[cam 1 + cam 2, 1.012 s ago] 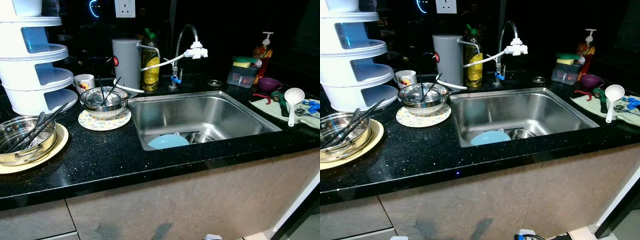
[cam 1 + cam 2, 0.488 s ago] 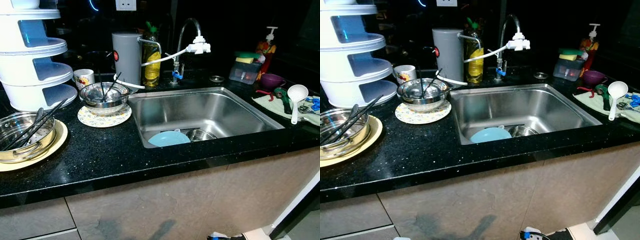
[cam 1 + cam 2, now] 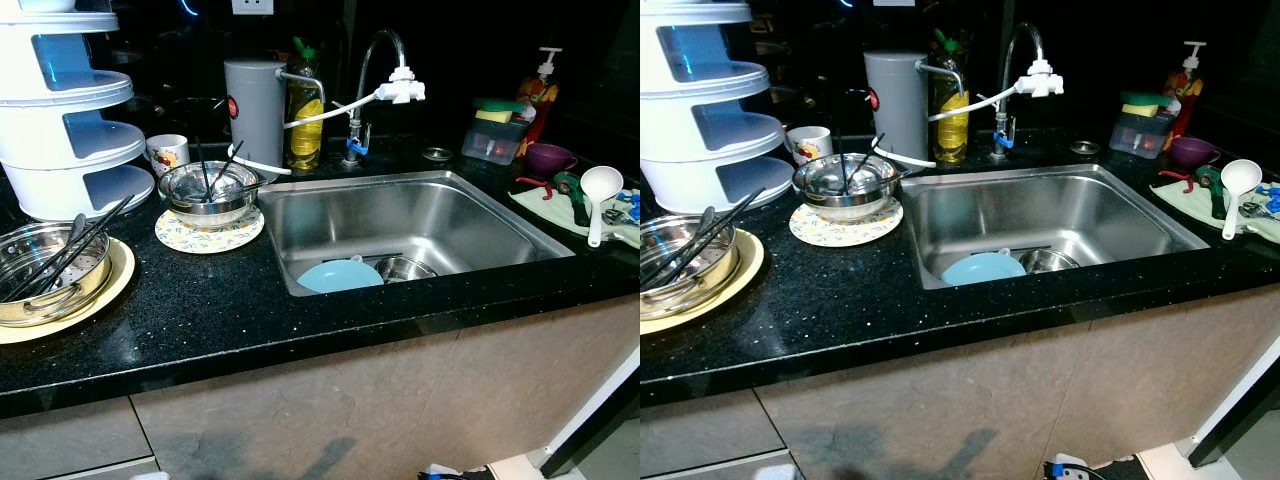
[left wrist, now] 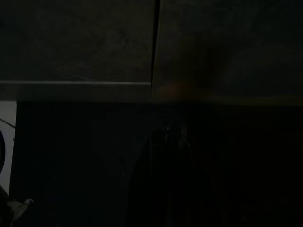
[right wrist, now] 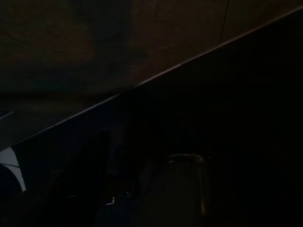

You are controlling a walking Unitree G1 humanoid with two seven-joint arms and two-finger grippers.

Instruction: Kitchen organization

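I judge I am at the approach step, facing the sink (image 3: 420, 215) on the black surface (image 3: 200, 310); both arms hang idle, and I cannot tell either pincer's state. Next I should reach for the blue plate (image 3: 338, 277) at six o'clock in the basin, or the steel bowl (image 3: 207, 193) at ten o'clock.

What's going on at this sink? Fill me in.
Nothing is being handled right now. The robot stands facing a black counter with a steel sink holding a light blue plate and a small metal bowl. To the left, a steel bowl with utensils sits on a patterned mat, and a steamer pot rests on a yellow plate. Both arms hang idle in the dark below the counter.
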